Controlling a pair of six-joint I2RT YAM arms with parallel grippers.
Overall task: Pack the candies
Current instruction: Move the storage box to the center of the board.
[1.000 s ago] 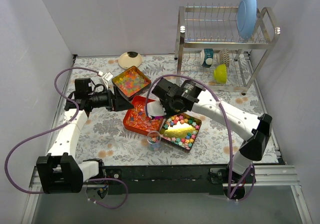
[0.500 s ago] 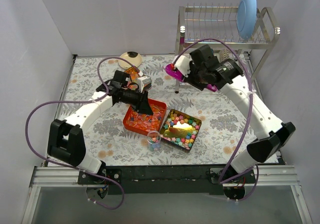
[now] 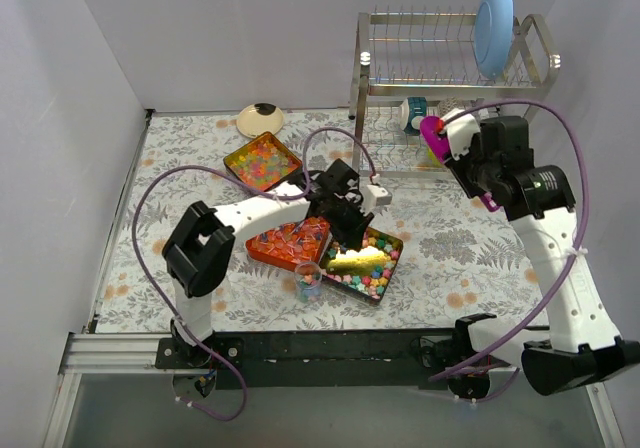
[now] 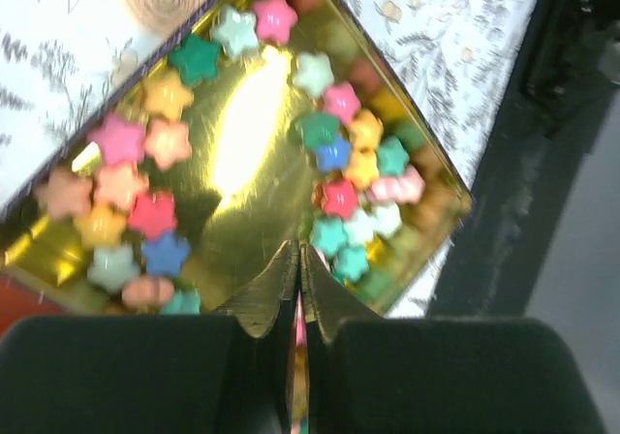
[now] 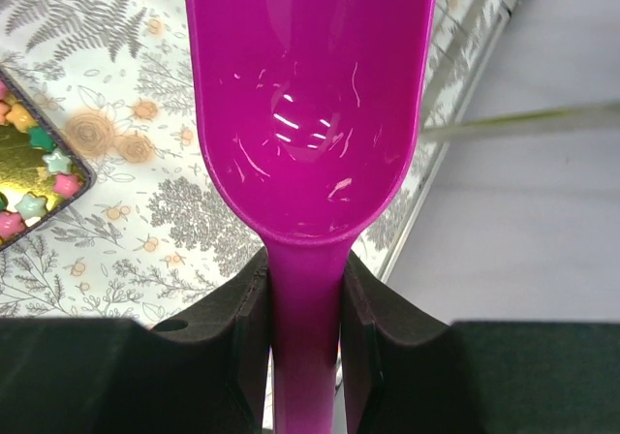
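Left gripper point(image 3: 354, 236): over the gold tin point(image 3: 392, 248), at the tin's left edge, fingers pointing down. In the left wrist view the left gripper point(image 4: 296, 256) is closed, tips almost touching. A pink sliver shows in the slit between them; cannot tell whether it is held.

Star candies point(image 4: 339, 199): pastel, in pink, teal, orange, blue and mint. They lie in the gold tin point(image 4: 242, 163) directly below and ahead of the left gripper. They sit in two clusters, one on each side of the fingertips, with bare gold floor between.

Red tin point(image 3: 262, 250): just left of the left gripper, touching the gold tin. It holds orange-red pieces point(image 3: 292, 240), which are too small to tell apart.

Bead tin point(image 3: 240, 158): beyond and left of the left gripper, apart from the other two tins. It is full of glossy beads point(image 3: 262, 161).

Cup point(image 3: 308, 280): small and clear, with mixed candies inside. It is on the bases' side of the left gripper, beside the near corners of the red and gold tins.

Right gripper point(image 3: 452, 148): raised well above the counter point(image 3: 470, 258), in front of the dish rack point(image 3: 455, 73) and well apart from the tins. In the right wrist view the right gripper point(image 5: 305, 279) is clamped on the handle of the scoop point(image 5: 310, 95). The magenta bowl extends forward past the fingertips with nothing in it. From above, the scoop point(image 3: 432, 136) sits at the rack's lower tier.

Blue plate point(image 3: 493, 13): upright in the rack's top tier, above and behind the right gripper.
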